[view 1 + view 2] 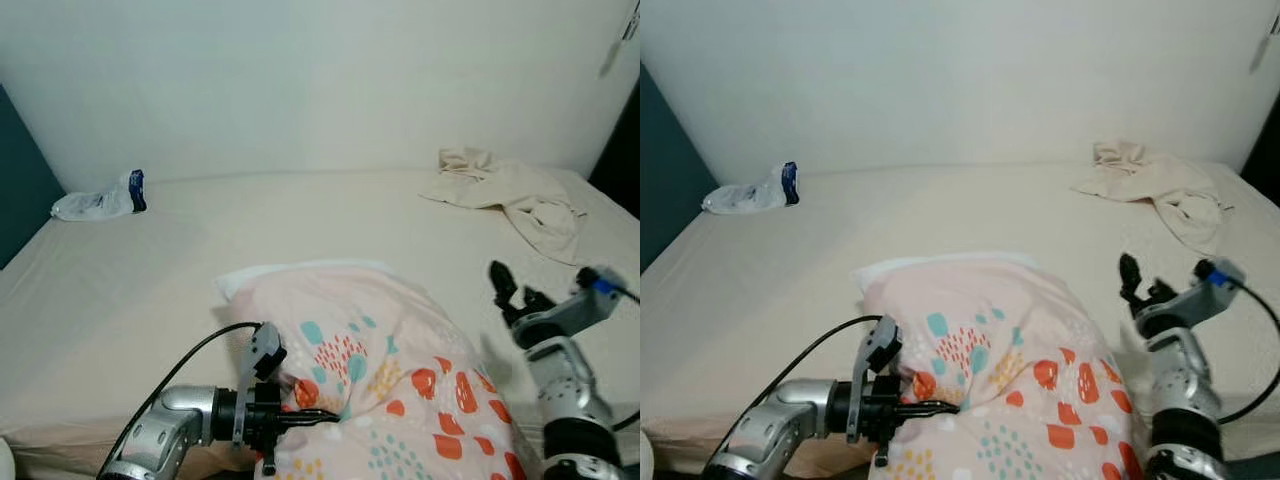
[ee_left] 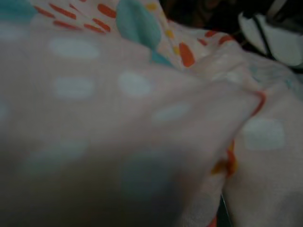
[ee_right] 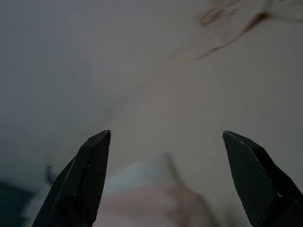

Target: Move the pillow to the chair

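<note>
Here the pillow [image 1: 390, 385] lies low in the frame, its cloth pinched by the left gripper [image 1: 312, 417]; the right gripper [image 1: 508, 290] is spread, free. That thin grip may slip during lifting.

The pillow [image 1: 400, 380] is pale pink, patterned with orange-red blobs, teal drops, small yellow dots and faint white spots; a white inner edge peeks out at its far side. The bed [image 1: 300, 230] wears a plain cream sheet. A crumpled cloth [image 1: 515, 195] on it is cream too. The plastic bag [image 1: 98, 200] is clear white with a dark blue end. The wall [image 1: 300, 80] is white, with a dark teal panel [image 1: 18, 185] at the left. The left claw [image 1: 320, 418] and right claw [image 3: 165, 182] have black fingers on silver arms.
</note>
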`<state>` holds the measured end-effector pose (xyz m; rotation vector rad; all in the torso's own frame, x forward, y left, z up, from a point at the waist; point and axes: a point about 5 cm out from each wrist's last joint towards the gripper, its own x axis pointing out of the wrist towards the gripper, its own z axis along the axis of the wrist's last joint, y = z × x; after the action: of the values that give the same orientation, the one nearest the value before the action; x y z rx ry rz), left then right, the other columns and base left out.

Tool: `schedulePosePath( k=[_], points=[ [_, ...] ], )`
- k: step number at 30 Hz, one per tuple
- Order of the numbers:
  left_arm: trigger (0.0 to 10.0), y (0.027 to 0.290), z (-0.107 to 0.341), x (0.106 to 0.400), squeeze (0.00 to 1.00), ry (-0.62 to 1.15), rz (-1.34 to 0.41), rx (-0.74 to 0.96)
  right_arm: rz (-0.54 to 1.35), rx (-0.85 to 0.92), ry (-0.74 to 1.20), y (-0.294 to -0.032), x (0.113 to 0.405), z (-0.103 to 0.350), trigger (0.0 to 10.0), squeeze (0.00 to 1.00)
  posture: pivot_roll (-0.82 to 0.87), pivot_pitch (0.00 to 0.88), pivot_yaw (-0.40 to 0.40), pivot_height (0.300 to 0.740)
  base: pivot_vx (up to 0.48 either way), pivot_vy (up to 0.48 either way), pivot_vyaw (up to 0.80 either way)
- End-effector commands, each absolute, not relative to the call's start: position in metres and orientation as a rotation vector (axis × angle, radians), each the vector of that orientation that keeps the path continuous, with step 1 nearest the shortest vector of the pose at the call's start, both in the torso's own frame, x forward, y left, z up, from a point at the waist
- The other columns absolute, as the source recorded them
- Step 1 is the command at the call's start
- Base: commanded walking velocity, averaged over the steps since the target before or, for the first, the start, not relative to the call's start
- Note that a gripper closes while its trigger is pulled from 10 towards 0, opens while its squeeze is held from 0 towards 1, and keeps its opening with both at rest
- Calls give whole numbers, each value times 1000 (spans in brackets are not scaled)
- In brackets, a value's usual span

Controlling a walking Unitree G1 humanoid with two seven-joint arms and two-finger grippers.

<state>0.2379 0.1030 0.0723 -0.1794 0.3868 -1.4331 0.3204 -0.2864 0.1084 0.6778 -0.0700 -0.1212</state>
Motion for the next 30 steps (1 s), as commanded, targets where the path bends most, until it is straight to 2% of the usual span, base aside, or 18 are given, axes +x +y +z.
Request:
schedulePosePath(
  k=[1,5,9,14,16,21,25,30],
  points=[
    [0,105,64,233,0,436,-1427,-141,-100,719,-97,-282,323,108,10000,0,-54,0,55,583,0,0,0],
    [0,116,59,231,0,464,-1340,-109,-108,768,-14,-266,328,88,10000,0,-16,8,79,583,0,0,0],
    [0,126,59,217,0,493,-1315,-118,-230,683,139,-261,324,64,10000,0,34,75,101,583,0,0,0],
    [0,134,61,206,0,516,-1303,-116,-247,736,108,-263,325,64,10000,0,65,129,125,583,0,0,0],
    [0,138,60,201,0,536,-1284,-115,-215,791,63,-262,329,70,10000,0,75,147,129,583,0,0,0],
    [0,139,60,198,0,545,-1275,-101,-181,775,79,-258,334,74,10000,0,80,160,138,583,0,0,0],
    [0,136,62,197,0,543,-1260,-105,3,785,73,-247,341,83,10000,0,81,155,131,583,0,0,0],
    [0,130,62,194,0,546,-1276,-112,84,807,82,-257,336,85,10000,0,73,143,126,583,0,0,0]
  ],
)
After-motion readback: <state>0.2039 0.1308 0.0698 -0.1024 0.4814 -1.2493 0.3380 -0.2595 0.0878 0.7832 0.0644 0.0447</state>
